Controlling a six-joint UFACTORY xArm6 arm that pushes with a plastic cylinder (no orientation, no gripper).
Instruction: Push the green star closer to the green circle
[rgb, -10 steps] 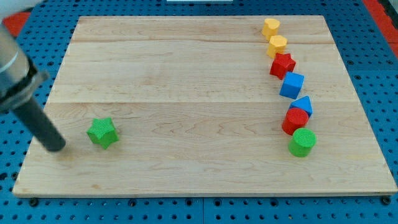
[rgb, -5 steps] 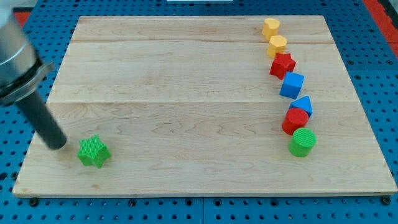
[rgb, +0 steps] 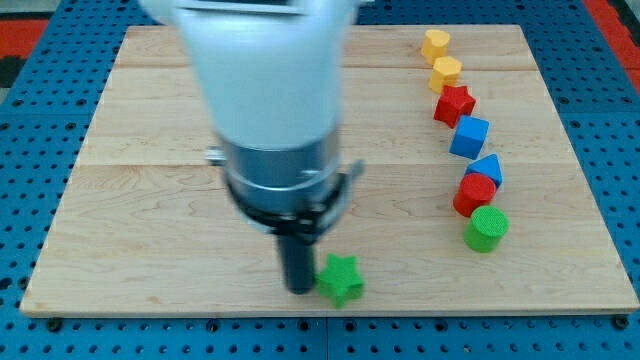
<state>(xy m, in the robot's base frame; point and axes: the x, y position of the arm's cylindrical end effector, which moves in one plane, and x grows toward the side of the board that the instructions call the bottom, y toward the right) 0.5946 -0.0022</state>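
The green star (rgb: 340, 279) lies near the board's bottom edge, a little right of the middle. My tip (rgb: 299, 288) stands on the board right against the star's left side. The green circle (rgb: 486, 228) sits at the lower right, at the bottom end of a curved line of blocks, well to the right of the star and a little higher.
Above the green circle runs a line of blocks: a red block (rgb: 474, 193), a blue block (rgb: 487, 169), a blue cube (rgb: 469, 136), a red star (rgb: 454, 104) and two yellow blocks (rgb: 446, 71) (rgb: 435, 43). The arm's wide body (rgb: 270, 110) hides the board's middle.
The arm has swung from the board's left edge to its lower middle. The green star has moved far to the right along the bottom edge, closer to the green circle.
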